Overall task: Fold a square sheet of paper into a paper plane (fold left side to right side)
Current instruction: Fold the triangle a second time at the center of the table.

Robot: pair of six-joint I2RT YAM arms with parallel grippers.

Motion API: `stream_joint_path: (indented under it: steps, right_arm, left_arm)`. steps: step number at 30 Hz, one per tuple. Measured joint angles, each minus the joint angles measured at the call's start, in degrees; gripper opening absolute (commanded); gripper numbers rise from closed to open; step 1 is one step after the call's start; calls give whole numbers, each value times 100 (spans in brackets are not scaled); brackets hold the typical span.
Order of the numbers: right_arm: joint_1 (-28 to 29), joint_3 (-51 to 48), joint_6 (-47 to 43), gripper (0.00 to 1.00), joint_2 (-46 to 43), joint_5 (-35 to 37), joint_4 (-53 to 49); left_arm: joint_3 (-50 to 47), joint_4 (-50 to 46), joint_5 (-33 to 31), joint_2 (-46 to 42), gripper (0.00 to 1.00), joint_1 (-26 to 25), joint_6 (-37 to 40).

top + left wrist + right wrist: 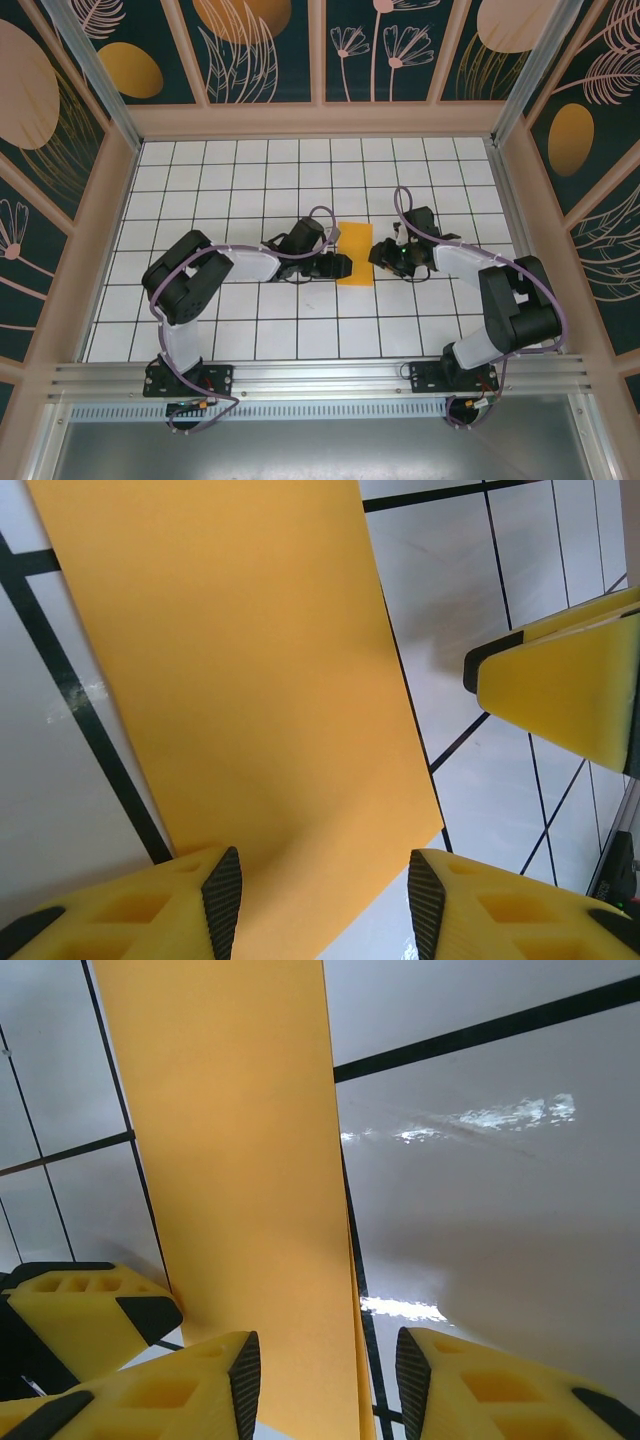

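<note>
Left fingers [222, 895] and right fingers [245, 1380] both stand spread, pinching nothing, tips low over opposite sides of the orange sheet [354, 253], a narrow folded strip lying flat on the surface [250, 180]. An uneven press could skid its loose layers apart, skewing the crease.

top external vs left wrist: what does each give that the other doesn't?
Top external adds: both arms whole, the left gripper and right gripper flanking the orange paper, whose full outline is a narrow rectangle on the gridded table, and the patterned walls.
Left wrist adds: a close look at the left gripper's black finger pads, standing apart astride the paper's near edge, jaws open.
Both: the orange paper lying flat on the white tiles, with the right gripper close beside it.
</note>
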Motion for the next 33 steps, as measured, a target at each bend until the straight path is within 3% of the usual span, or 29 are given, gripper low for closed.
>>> stream_joint_path:
  steps: [8, 24, 33]
  right_arm:
    - [-131, 343, -50, 43, 269, 83, 28]
    - [-302, 1998, -494, 49, 1980, 369, 219]
    - [-295, 2275, -498, 50, 2186, 326, 9]
  left_arm:
    - [-46, 74, 0, -7, 49, 2, -2]
    - [-111, 216, 2, -9, 48, 2, -20]
    - [-111, 216, 0, -9, 48, 2, -20]
